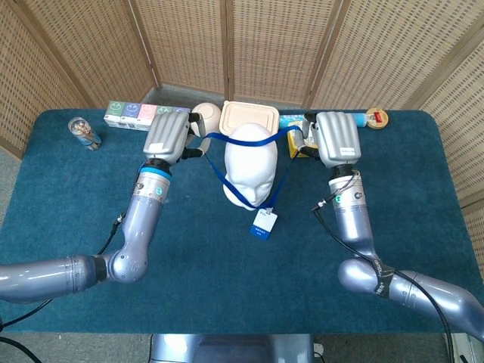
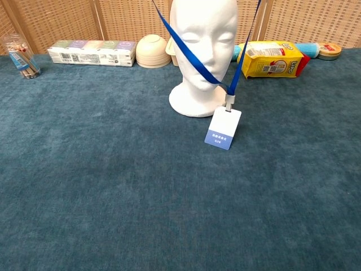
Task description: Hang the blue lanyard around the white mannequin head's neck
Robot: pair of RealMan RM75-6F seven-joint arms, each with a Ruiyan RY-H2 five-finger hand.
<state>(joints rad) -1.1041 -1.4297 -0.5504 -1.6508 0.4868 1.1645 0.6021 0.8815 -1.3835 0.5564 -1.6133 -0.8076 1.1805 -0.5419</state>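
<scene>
The white mannequin head [image 1: 249, 170] stands upright near the middle of the blue table [image 1: 91, 219], a little above centre in the head view. The left robot hand [image 1: 168, 138] is just to its left and the right robot hand [image 1: 333, 138] just to its right, both raised beside the crown. Each holds one side of the blue lanyard [image 1: 219, 172], fingers closed on the strap. The strap stretches between them over the back top of the head, and its two sides run down past the face to meet below the chin, where the badge card [image 2: 223, 129] hangs at a tilt just in front of the base. In the chest view the straps cross the cheek and jaw, so the loop sits over the head, not yet down at the neck. Along the top edge of the table sit a row of small boxes [image 1: 145, 113], a pale bowl [image 1: 204, 117], a lidded tray [image 1: 249, 115], a yellow packet [image 2: 271, 59] and, upper left, a cup [image 1: 83, 132].
</scene>
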